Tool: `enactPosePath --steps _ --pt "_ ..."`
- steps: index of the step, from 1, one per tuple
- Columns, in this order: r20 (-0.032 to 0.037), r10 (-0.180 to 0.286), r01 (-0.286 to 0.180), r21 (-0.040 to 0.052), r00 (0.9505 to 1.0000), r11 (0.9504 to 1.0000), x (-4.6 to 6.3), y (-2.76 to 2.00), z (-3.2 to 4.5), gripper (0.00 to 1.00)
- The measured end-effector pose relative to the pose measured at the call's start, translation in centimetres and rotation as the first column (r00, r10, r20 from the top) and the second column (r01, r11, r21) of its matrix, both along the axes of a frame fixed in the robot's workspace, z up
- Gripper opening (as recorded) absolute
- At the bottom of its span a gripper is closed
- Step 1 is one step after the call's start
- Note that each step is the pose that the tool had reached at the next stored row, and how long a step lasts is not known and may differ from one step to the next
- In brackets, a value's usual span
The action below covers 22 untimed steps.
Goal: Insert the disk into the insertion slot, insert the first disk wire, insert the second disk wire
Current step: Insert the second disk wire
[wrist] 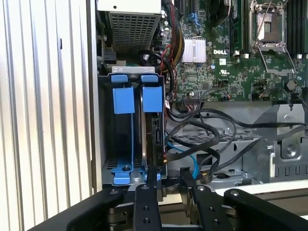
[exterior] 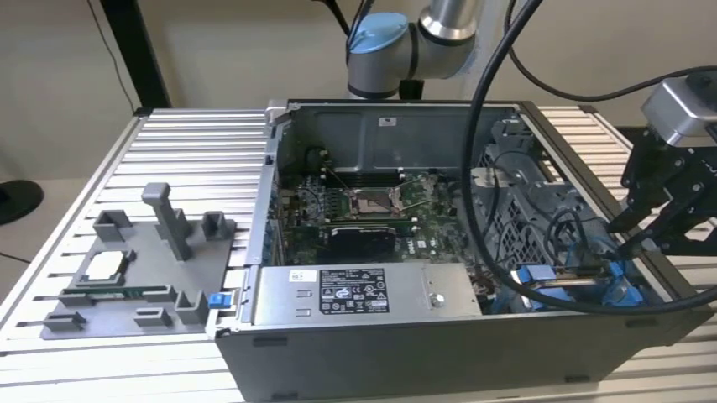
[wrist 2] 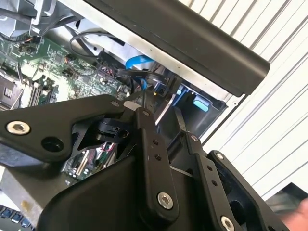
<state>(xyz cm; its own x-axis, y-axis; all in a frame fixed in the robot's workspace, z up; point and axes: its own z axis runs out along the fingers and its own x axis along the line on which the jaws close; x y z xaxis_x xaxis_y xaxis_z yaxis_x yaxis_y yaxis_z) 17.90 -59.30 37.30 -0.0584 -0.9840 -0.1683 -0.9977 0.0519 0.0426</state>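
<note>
Disk [wrist: 156,137] in insertion slot [wrist: 107,142] beside motherboard [wrist: 216,72]

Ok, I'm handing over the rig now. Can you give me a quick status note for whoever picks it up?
Pincer: open, holding nothing, hovering at the open end of the drive bay.
Disk: standing on edge inside the bay.
Done: the disk looks seated.
Left: neither wire looks plugged in; a blue cable lies loose beside the bay.

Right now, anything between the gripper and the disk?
Nothing visible. In the first wrist view the disk stands edge-on in the bay, just ahead of the open gripper. Black cables loop beside it, toward the motherboard, not across the gap.
</note>
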Motion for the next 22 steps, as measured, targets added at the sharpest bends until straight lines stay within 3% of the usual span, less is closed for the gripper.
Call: enactPosePath --steps 15,22 --pt "-0.0004 0.000 0.000 0.0003 1.0000 1.0000 0.2 -0.01 -0.23 1.00" --pt "-0.0001 0.001 -0.001 0.0101 1.0000 0.9999 1.6 -0.39 -0.54 1.00"
